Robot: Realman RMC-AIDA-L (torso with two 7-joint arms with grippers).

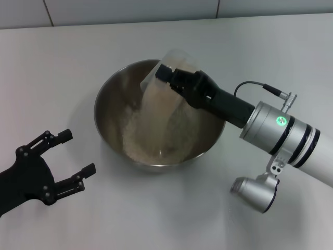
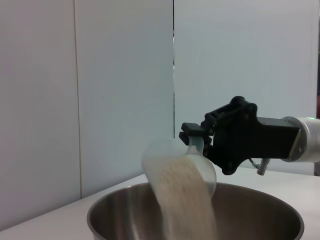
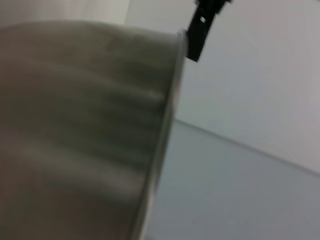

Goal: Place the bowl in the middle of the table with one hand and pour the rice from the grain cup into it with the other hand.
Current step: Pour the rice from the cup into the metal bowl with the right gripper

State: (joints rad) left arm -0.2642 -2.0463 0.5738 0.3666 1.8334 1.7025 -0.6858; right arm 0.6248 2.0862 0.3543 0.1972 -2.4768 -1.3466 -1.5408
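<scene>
The steel bowl (image 1: pixel 112 96) stands on the white table (image 1: pixel 62 67) near its middle. Over it my right gripper (image 1: pixel 174 78) is shut on the clear grain cup (image 1: pixel 171 60), which is tipped steeply down towards the bowl. Rice (image 1: pixel 156 112) streams from the cup onto a pale heap (image 1: pixel 143 138) inside the bowl. The left wrist view shows the same pour: cup (image 2: pixel 200 160), falling rice (image 2: pixel 187 200), bowl rim (image 2: pixel 107 205) and the right gripper (image 2: pixel 197 135). My left gripper (image 1: pixel 75 156) is open and holds nothing, low at the bowl's left-front. The right wrist view shows the bowl's outer wall (image 3: pixel 85 125).
A grey tiled wall (image 1: pixel 156 8) runs along the table's far edge. The right arm (image 1: pixel 291 135) reaches in from the right, with its wrist camera (image 1: pixel 255 190) hanging below it.
</scene>
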